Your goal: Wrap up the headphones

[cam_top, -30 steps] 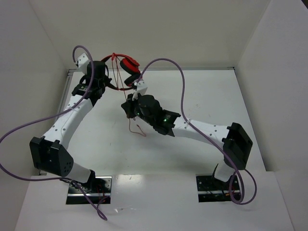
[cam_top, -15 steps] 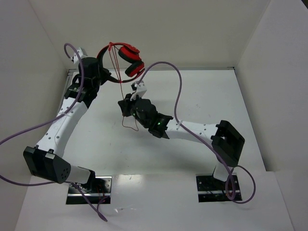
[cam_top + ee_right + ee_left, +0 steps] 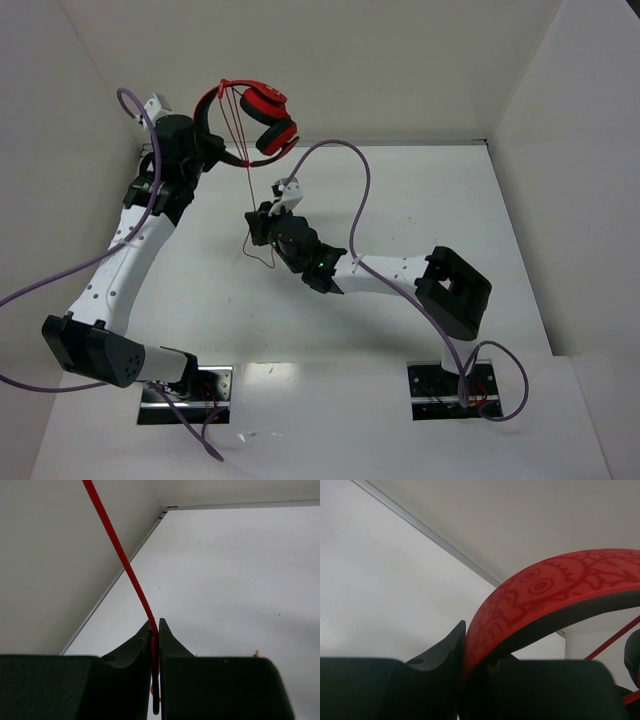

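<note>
The red and black headphones (image 3: 262, 113) hang in the air at the back left, headband arched up, ear cups to the right. My left gripper (image 3: 212, 150) is shut on the patterned red headband (image 3: 545, 590). The thin red cable (image 3: 246, 150) is looped over the headband and runs down taut to my right gripper (image 3: 258, 222), which is shut on it; in the right wrist view the cable (image 3: 120, 555) enters between the fingertips (image 3: 148, 632). The cable's loose end (image 3: 262, 262) dangles below onto the table.
White walls enclose the white table (image 3: 420, 200) on the left, back and right. Thick purple robot cables (image 3: 350, 170) arc over both arms. The right arm (image 3: 400, 272) stretches across the table's middle.
The left gripper has lifted the headphones higher and to the left. The right gripper has moved left, still gripping the cable, which now runs straighter from the headband.
</note>
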Available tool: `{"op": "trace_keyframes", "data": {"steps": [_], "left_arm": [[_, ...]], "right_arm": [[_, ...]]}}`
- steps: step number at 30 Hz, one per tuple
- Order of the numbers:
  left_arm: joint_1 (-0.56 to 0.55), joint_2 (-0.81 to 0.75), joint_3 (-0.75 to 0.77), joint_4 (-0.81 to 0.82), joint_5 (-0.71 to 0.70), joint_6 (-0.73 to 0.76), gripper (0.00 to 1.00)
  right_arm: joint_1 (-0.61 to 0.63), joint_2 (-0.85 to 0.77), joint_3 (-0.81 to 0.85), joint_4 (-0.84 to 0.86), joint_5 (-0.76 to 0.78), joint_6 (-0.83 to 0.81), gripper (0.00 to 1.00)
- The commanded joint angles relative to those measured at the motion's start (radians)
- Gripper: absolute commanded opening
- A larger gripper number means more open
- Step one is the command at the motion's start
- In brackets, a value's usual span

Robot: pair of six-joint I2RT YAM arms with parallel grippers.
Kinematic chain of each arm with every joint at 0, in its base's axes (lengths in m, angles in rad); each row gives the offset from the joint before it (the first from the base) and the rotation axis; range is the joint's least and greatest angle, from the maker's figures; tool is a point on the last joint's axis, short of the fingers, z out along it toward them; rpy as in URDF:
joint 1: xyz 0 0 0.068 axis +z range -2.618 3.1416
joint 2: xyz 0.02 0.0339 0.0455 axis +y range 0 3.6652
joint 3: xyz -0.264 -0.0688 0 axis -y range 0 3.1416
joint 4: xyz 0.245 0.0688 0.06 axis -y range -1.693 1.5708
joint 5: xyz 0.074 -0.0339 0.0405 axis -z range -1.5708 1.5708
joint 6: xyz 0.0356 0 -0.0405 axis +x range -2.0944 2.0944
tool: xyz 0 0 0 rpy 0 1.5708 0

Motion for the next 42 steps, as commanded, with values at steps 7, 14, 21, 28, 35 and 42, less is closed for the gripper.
{"op": "trace_keyframes", "data": {"steps": [7, 14, 21, 28, 35, 42], "left_arm": [[0.006, -0.043, 0.138, 0.164, 0.008, -0.111, 0.00], [0.006, -0.034, 0.161, 0.154, 0.030, -0.111, 0.00], [0.006, -0.054, 0.181, 0.145, 0.002, -0.093, 0.00], [0.006, -0.054, 0.190, 0.135, -0.007, -0.082, 0.00], [0.006, -0.074, 0.159, 0.135, -0.007, -0.101, 0.00], [0.006, -0.083, 0.150, 0.135, -0.007, -0.101, 0.00]], "right_arm": [[0.015, 0.088, -0.021, 0.089, 0.098, 0.070, 0.26], [0.006, 0.187, 0.110, 0.085, 0.134, 0.010, 0.02], [-0.038, 0.189, 0.084, 0.043, 0.239, 0.045, 0.13], [-0.038, 0.000, -0.196, 0.166, 0.132, -0.020, 0.79], [-0.038, -0.135, -0.249, 0.145, 0.085, -0.068, 1.00], [-0.038, -0.219, -0.286, 0.195, 0.067, -0.111, 1.00]]}}
